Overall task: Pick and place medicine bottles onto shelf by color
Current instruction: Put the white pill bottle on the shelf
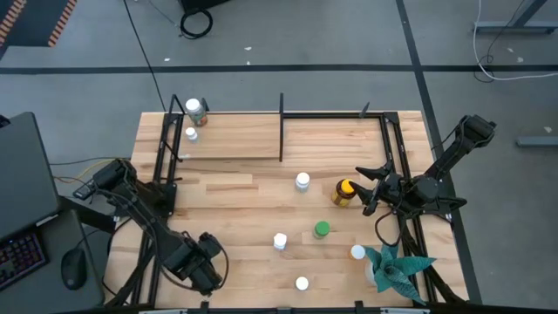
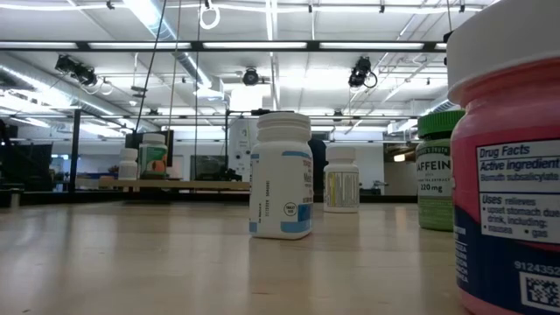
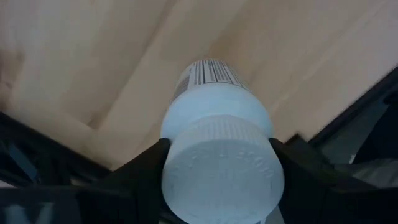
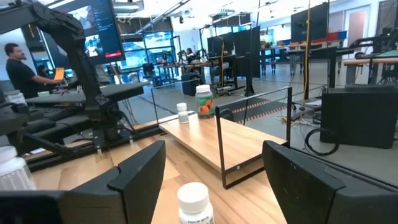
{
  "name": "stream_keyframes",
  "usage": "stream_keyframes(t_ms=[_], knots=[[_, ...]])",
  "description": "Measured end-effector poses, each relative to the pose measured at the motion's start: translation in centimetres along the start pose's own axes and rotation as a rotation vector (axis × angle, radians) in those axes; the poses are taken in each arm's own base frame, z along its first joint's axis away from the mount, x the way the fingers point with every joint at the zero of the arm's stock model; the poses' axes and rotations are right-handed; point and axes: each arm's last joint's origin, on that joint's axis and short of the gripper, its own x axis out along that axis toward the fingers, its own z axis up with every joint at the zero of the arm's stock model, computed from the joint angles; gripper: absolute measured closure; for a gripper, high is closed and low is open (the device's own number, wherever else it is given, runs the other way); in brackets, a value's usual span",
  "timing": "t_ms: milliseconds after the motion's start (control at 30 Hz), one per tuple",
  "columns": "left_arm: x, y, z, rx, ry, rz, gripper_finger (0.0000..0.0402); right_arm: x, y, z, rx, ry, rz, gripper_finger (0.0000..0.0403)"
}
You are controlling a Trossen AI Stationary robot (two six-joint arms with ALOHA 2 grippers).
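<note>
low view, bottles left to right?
Small white bottle → orange-labelled bottle beside it, both far back → white bottle with blue label → white bottle with yellowish label → green-capped bottle → big pink bottle closest to camera, cut by the picture's right edge.

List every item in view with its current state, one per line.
Left end effector: fingers on both sides of a white bottle.
Right end effector: open, beside the upright amber bottle.
Green-capped bottle: upright on the table.
Shelf: holds two upright bottles at its left end.
</note>
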Motion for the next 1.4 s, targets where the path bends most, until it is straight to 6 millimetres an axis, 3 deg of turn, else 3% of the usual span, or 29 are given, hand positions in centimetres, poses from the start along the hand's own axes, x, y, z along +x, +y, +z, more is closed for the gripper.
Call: stream_keyframes(t_ms=[300,633,900,1133,1400], knots=[[-2.9,3.3,6.0,0.072,-0.041,-0.034,0.0164,-0.4,0.2,-0.3,-0.003,0.018,0.033,0.0128],[-6.0,11.4,13.6,0.191,-0.034,0.074,0.0164,-0.5,0.4,-0.5,-0.024,0.027,0.054,0.0128],[-9.9,17.3,18.5,0.31,-0.144,0.088,0.0164,0.0,0.0,-0.5,-0.055,0.023,-0.023,0.0128],[-10.9,23.5,20.3,0.305,-0.091,0.121,0.0164,0.8,-0.5,-0.4,-0.1,0.013,-0.092,0.0128],[-11.2,28.4,21.0,0.3,-0.084,0.139,0.0164,1.6,-1.1,-0.4,-0.156,0.009,-0.166,0.0128]])
